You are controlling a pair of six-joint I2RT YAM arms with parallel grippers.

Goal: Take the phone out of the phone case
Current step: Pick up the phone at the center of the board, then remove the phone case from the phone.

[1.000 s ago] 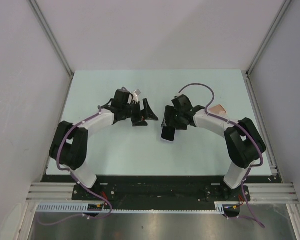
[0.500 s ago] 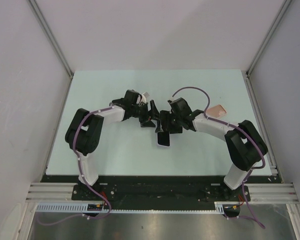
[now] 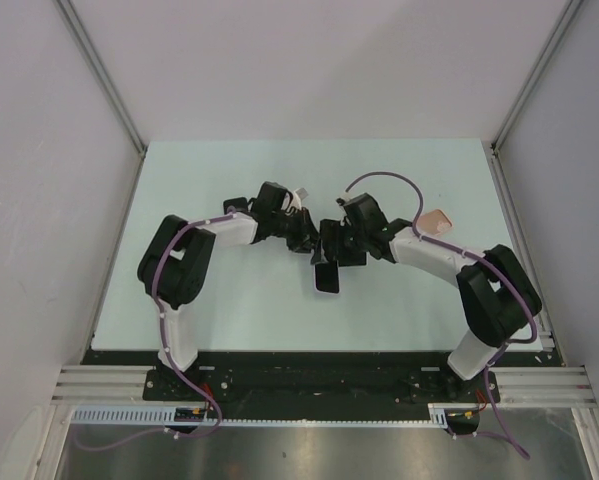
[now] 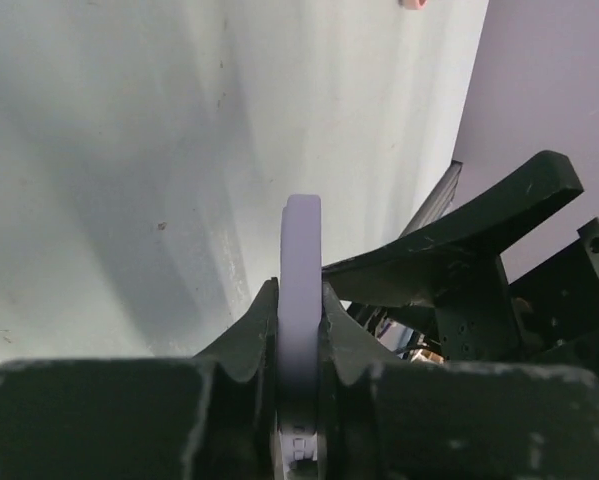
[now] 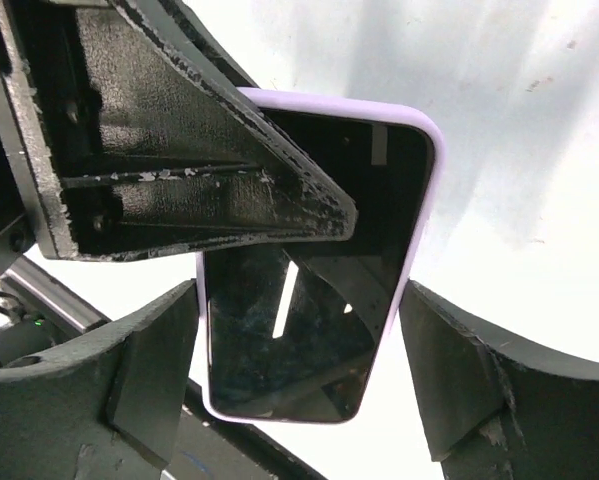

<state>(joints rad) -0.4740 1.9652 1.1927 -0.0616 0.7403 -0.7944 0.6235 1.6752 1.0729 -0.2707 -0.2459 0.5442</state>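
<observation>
The phone [image 5: 299, 340], black screen facing the right wrist camera, sits inside a lilac phone case [image 5: 425, 200] and is held up over the middle of the table [image 3: 328, 276]. My left gripper [image 4: 301, 300] is shut on the cased phone's upper end, and the case edge [image 4: 301, 250] stands out between its fingers. In the top view the left gripper [image 3: 310, 238] meets the right gripper [image 3: 334, 252] there. The right gripper [image 5: 299, 335] is open, its fingers [image 5: 459, 385] flanking the phone's long sides with a gap on the right.
A small peach-coloured object [image 3: 435, 219] lies on the pale green table [image 3: 229, 170] behind the right arm and shows at the top of the left wrist view [image 4: 412, 3]. Grey walls and metal rails enclose the table on three sides.
My left arm swung right to the phone and its jaws closed on the cased phone's upper end. The right gripper carried the phone slightly left and widened a little.
</observation>
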